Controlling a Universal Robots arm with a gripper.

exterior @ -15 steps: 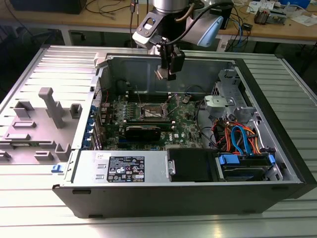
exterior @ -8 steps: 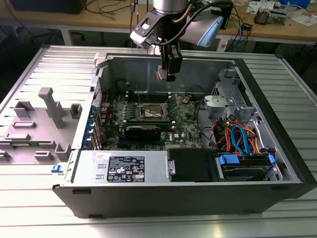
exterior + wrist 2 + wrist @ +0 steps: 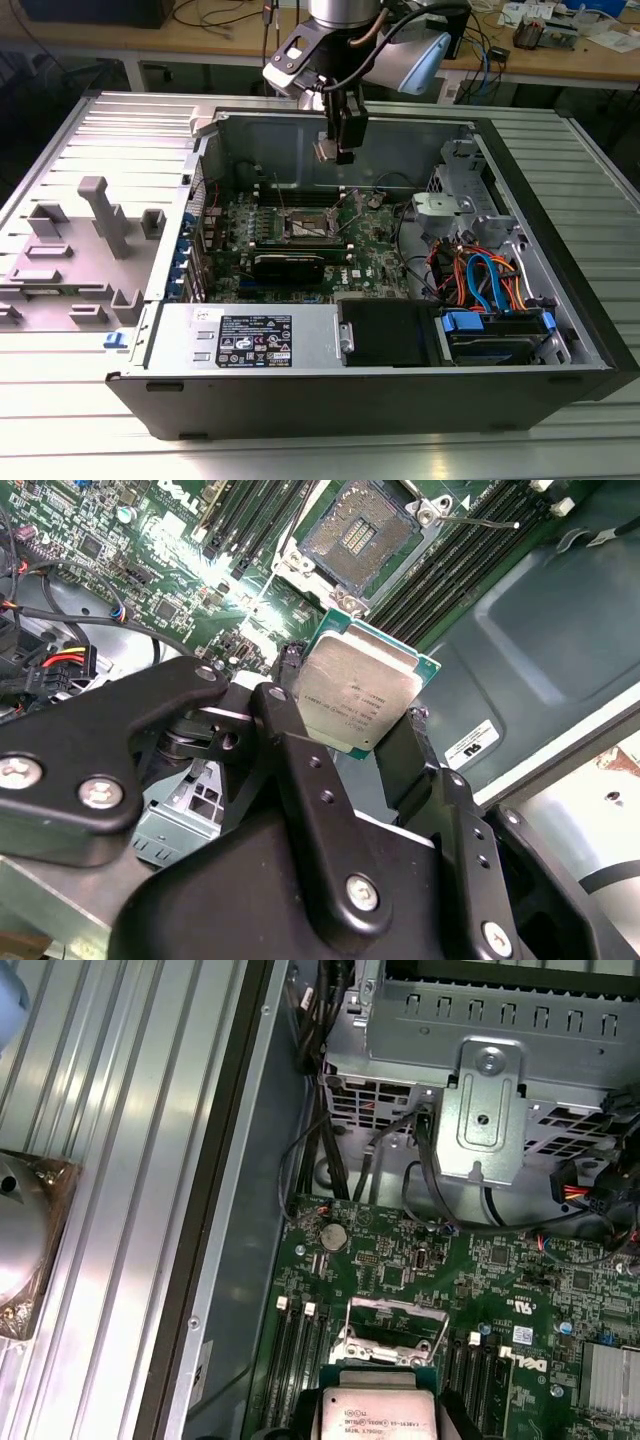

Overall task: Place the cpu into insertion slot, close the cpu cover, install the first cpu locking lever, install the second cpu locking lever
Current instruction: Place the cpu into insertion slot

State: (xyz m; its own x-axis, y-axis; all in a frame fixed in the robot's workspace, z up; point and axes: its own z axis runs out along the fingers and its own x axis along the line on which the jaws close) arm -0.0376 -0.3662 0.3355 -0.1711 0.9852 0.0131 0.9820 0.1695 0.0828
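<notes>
**CPU in the grip above the open socket: placement step in hand**

The first step, placing the chip, is judged to be under way. In the second wrist view the cpu (image 3: 365,685) is seen clamped by two opposite edges between the fingers (image 3: 402,765) of the gripper (image 3: 355,700), its metal top facing the camera. In the exterior view the gripper (image 3: 338,148) is seen hovering over the open computer case (image 3: 350,400), well apart from the green motherboard (image 3: 370,255).

The insertion slot (image 3: 358,532) is seen uncovered, with its contacts bare and nothing seated in it. A thin lever rod (image 3: 480,522) is noted standing free beside it.

What is called for, by judgement: the chip squared over the socket, levelled, its corners matched, and lowered gently so that no contacts are scraped.
</notes>
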